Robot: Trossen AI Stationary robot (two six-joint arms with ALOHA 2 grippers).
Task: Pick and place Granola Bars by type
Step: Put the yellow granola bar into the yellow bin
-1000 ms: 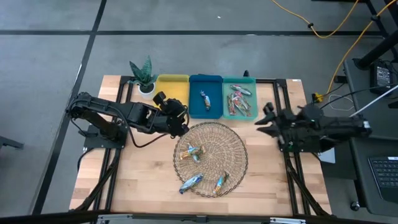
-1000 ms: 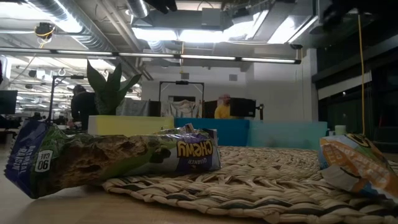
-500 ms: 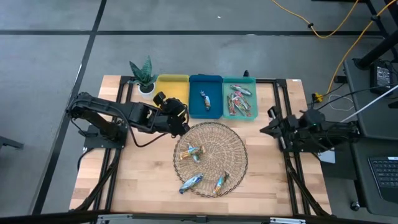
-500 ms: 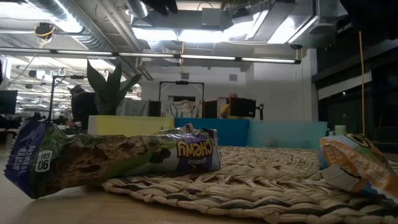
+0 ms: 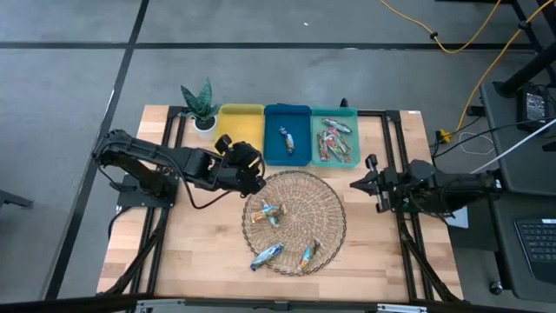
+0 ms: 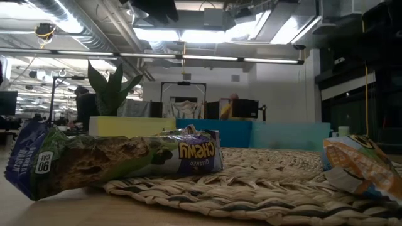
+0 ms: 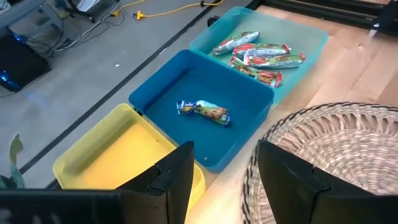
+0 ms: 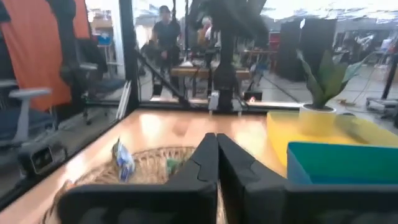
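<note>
Granola bars lie in the round woven basket (image 5: pixel 294 223): two near its middle (image 5: pixel 265 213), a blue one (image 5: pixel 267 255) and an orange one (image 5: pixel 307 255) at its near rim. One blue bar (image 7: pixel 204 112) lies in the blue bin (image 7: pixel 186 81), and several red ones (image 7: pixel 258 55) in the teal bin (image 5: pixel 334 117). My left gripper (image 7: pixel 224 180) is open above the basket's far-left rim, facing the bins. My right gripper (image 8: pixel 216 155) is shut and hovers just right of the basket (image 5: pixel 358 183).
A yellow bin (image 5: pixel 240 119) stands left of the blue one along the far edge, with a small potted plant (image 5: pixel 200 104) at its left. Bare wood (image 5: pixel 191 243) lies left of the basket. In the low view a bar (image 6: pixel 113 160) fills the foreground.
My right gripper has drawn back toward the right, then moved left again toward the basket and slightly toward the near edge. My left gripper has shifted a little toward the near edge, over the basket's rim. The bars have not moved.
</note>
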